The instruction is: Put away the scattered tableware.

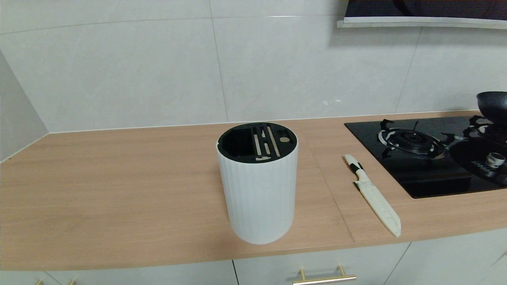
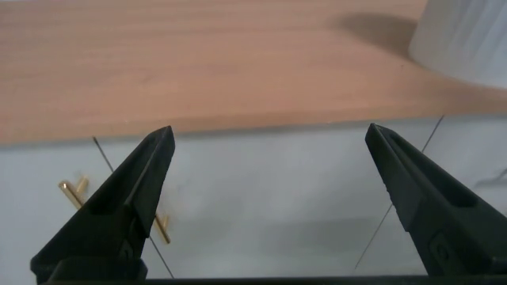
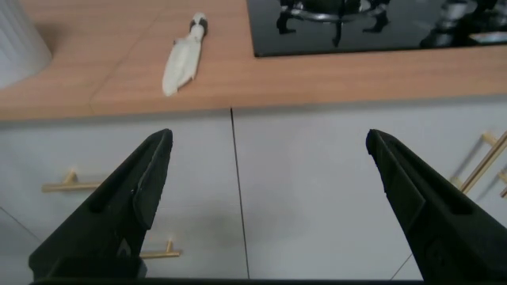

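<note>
A cream-bladed knife [image 1: 372,194] with a white and black handle lies flat on the wooden counter [image 1: 119,190], between the holder and the hob, blade tip towards the counter's front edge. It also lies in the right wrist view as the knife [image 3: 184,57]. A white ribbed cylindrical knife holder [image 1: 257,184] with a black slotted top stands mid-counter; its base edge [image 2: 463,39] shows in the left wrist view. My left gripper [image 2: 269,142] hangs open in front of the cabinet fronts, below the counter edge. My right gripper [image 3: 269,146] is open too, likewise below the counter, holding nothing.
A black gas hob [image 1: 431,152] is set into the counter at the right, with a dark pan [image 1: 493,103] on its far burner. Tiled wall runs behind. White cabinet doors with brass handles [image 1: 324,277] sit under the counter.
</note>
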You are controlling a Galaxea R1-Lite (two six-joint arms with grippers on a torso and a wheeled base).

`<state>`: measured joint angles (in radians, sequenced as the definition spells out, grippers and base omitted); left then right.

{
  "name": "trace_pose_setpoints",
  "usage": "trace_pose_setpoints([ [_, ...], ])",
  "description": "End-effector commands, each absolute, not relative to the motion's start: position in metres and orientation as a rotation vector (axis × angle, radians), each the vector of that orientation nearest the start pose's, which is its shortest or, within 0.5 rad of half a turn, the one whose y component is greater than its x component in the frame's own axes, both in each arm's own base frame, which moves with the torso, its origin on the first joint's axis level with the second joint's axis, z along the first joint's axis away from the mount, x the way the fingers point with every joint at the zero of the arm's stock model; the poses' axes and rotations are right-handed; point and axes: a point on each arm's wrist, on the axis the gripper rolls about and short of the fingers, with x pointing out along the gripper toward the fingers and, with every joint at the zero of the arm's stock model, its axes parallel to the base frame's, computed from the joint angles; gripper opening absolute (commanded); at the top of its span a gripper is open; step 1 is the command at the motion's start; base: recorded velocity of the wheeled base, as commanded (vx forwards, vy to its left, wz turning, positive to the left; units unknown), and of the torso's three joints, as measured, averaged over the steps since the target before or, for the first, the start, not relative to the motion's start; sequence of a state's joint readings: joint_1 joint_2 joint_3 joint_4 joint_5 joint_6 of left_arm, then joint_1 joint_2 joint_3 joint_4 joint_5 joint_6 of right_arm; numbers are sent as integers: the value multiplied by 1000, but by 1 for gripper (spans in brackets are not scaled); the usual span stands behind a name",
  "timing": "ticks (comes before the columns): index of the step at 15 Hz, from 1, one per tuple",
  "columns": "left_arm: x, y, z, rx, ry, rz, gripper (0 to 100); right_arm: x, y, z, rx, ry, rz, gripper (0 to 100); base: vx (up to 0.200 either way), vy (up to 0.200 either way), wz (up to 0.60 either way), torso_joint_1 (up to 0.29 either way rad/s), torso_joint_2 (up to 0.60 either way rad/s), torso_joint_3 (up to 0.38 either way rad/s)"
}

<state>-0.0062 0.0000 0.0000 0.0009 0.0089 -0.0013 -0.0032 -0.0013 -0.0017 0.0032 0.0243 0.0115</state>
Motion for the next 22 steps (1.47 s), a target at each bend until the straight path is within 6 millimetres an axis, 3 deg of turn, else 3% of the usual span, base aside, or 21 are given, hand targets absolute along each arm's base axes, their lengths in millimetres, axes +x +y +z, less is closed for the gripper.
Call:
trace_pose_setpoints([
  [1, -23, 0, 75, -2, 0, 3, 100, -23, 1, 76, 12, 2, 20, 100, 0, 0, 0, 193, -422, -232],
  [15, -23, 0, 75, -2, 0, 3, 100, -23, 1, 76, 12, 2, 21, 100, 0, 0, 0, 251, -534, -286],
  [22, -23, 0, 75, -2, 0, 3, 100, -23, 1, 76, 11, 2, 21, 100, 0, 0, 0, 77, -160, -83],
])
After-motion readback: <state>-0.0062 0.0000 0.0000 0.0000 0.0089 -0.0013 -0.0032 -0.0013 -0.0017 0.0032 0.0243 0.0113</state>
